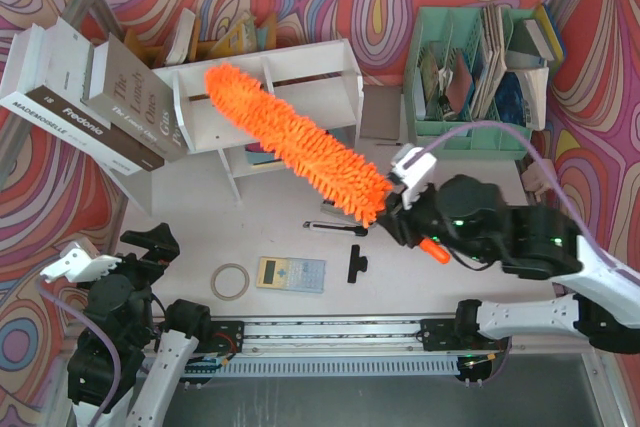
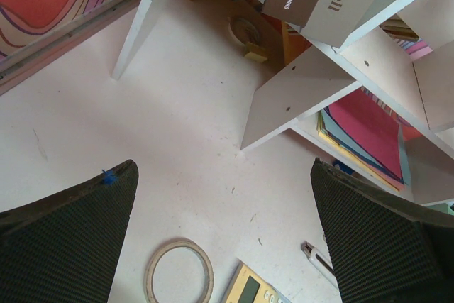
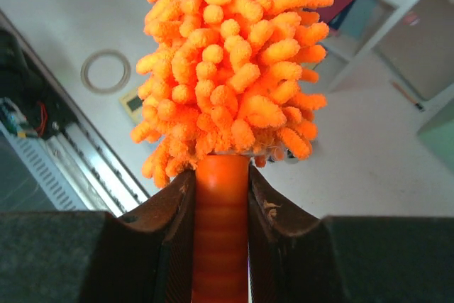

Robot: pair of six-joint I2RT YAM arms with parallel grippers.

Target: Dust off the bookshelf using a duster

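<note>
My R pincer (image 1: 395, 209) is clamped tight on the duster (image 1: 295, 137), both fingers pressed vs the ribbed orange handle (image 3: 221, 232) just below the fluff. A short orange stub of the handle sticks out behind the pincer, toward the near edge. The fluffy head runs diag. up-left from my grip, over the counter (image 1: 250, 227) and across the flat top of the bookshelf (image 1: 320, 72). Its tip sits near the top's L end. Can't tell from overhead if the fluff touches the top or sits just above it.

The shelf is at the back-centre of the counter, w/ coloured folders (image 2: 369, 129) in the lower tier. Big books (image 1: 90, 97) lean vs its L side. A mint-green organizer (image 1: 470, 77) is to its R, apart.

My L pincer (image 2: 223, 168) is spread wide w/ nothing btwn the pads, raised at the near-L corner. A tape ring (image 1: 230, 281) and a calculator (image 1: 291, 274) lie side by side on the counter to its R.
</note>
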